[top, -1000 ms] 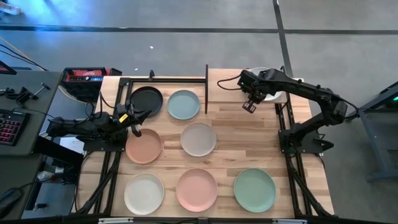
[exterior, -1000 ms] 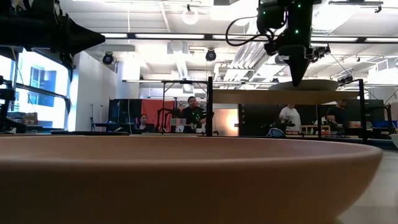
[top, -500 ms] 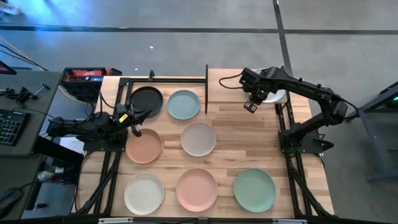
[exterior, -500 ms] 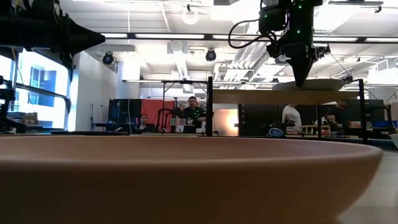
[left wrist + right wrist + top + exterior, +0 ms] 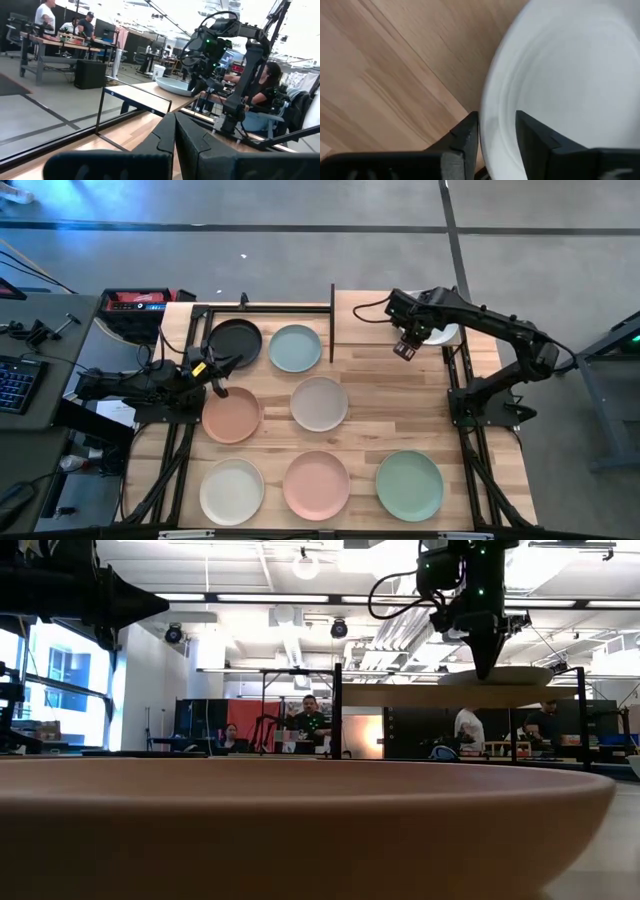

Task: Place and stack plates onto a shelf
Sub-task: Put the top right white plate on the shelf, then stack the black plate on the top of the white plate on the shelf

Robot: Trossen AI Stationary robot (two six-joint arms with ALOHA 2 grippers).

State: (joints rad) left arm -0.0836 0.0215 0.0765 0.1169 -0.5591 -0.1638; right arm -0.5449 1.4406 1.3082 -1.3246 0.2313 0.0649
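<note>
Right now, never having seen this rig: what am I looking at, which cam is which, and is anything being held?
Two dark robot arms work at a slatted wooden table. The high view looks straight down. The low view sits at table height, so a plate rim fills its foreground. Each wrist view looks past that arm's own fingers.

Seven plates lie on the table: black plate, light blue plate, terracotta plate, beige-grey plate, cream plate, pink plate and mint green plate.

The right gripper is over the raised shelf, its fingers either side of the white plate's rim; the plate sits on the shelf board. The left gripper waits, shut and empty, by the terracotta plate.
</note>
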